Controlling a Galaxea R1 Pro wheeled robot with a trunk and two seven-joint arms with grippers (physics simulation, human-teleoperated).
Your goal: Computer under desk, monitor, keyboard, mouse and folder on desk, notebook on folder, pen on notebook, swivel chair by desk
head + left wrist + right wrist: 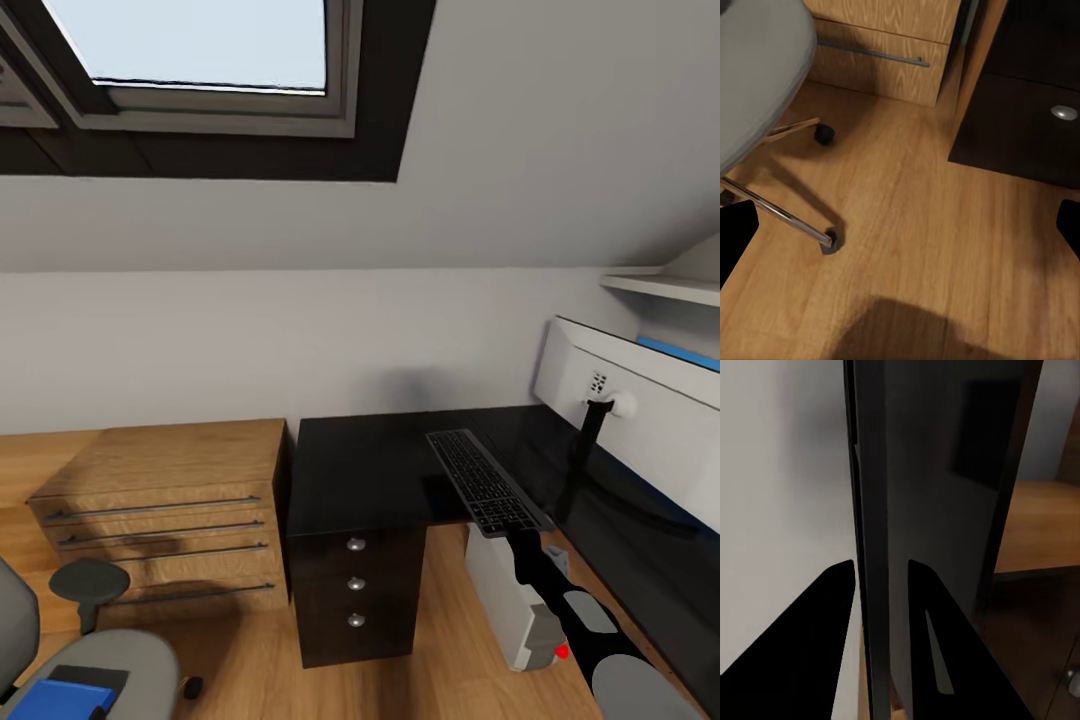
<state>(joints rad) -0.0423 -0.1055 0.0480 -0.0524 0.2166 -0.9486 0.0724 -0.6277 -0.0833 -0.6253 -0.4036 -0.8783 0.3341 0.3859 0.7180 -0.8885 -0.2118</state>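
The dark grey keyboard (485, 480) lies flat just over the glossy black desk (360, 470), casting a shadow on it. Its near end juts past the desk's inner edge. My right gripper (522, 535) is shut on that near end. In the right wrist view the fingers (817, 622) straddle the keyboard's thin edge (874, 510). The monitor (640, 400) stands on the desk at the right, white back toward me. The light grey computer (505, 600) sits under the desk. The swivel chair (110, 655) holds the blue folder (75, 697). My left gripper (900, 225) hangs open above the floor.
A low oak chest (160, 510) with bar handles stands left of the desk's drawer unit (355, 590). The chair's chrome base (787, 217) and castors rest on the wooden floor beside it. A white shelf (660, 285) hangs above the monitor, under a sloped ceiling.
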